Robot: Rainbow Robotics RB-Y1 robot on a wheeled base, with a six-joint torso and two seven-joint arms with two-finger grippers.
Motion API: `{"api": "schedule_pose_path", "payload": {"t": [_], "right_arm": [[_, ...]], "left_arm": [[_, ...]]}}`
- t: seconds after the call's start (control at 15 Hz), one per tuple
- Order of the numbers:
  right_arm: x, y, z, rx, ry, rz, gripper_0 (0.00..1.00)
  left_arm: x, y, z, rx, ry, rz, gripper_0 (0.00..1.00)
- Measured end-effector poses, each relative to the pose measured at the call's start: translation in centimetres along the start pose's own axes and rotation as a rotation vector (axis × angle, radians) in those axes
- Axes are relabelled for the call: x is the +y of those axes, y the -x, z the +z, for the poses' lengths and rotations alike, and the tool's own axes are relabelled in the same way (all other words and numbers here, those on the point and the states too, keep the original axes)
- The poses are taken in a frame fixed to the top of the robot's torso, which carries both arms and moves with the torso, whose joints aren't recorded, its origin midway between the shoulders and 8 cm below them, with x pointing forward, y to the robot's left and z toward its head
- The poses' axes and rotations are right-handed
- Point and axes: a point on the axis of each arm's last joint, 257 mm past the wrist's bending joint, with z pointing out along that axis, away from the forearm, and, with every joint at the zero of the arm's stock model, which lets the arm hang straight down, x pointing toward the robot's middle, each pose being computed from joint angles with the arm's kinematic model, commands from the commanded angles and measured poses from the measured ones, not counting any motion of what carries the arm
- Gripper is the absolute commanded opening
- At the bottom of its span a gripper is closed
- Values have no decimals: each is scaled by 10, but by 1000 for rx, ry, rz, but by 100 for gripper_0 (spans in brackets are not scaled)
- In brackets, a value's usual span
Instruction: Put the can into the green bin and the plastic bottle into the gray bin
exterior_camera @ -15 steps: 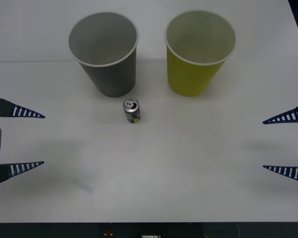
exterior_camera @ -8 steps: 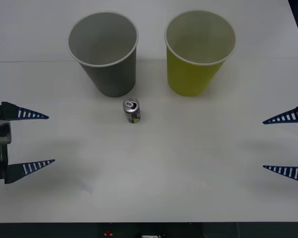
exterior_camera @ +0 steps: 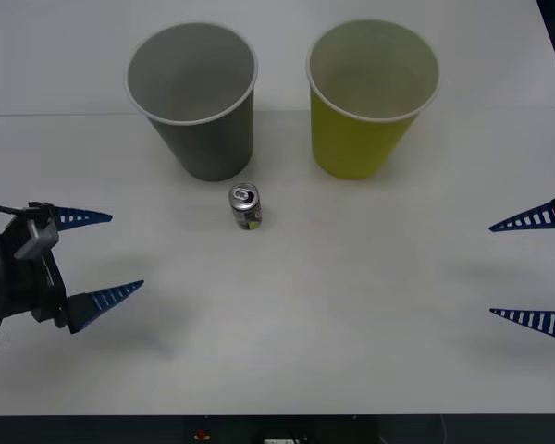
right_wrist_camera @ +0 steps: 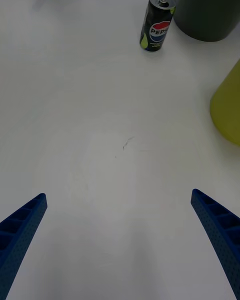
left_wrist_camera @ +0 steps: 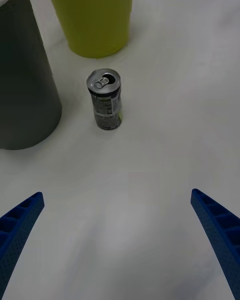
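The left claw [exterior_camera: 98,256] has swung in toward the can [exterior_camera: 245,206] ahead of it, fingers spread, likely starting its reach; the right claw [exterior_camera: 532,268] waits, also spread.

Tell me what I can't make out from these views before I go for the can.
- Plastic bottle: whether one lies outside the frames cannot be told.
- Gray bin and green bin: the floors inside are hidden by their own walls in the front view; both are cut off by the edges in the wrist views.
- Can: its label is too small to read in the front view.
- Right gripper: its body is cut off at the front view's edge.
- Left gripper: open, clear of the can.
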Motion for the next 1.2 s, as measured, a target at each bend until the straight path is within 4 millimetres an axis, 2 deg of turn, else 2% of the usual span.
{"api": "schedule_pose_path", "payload": {"t": [0.47, 1.2], "right_arm": [[0, 0, 0, 0, 0, 0, 100], [0, 0, 0, 0, 0, 0, 100]], "left_arm": [[-5, -6, 32, -93, 135, -177, 100], [-7, -13, 97, -191, 315, -312, 100]]}}
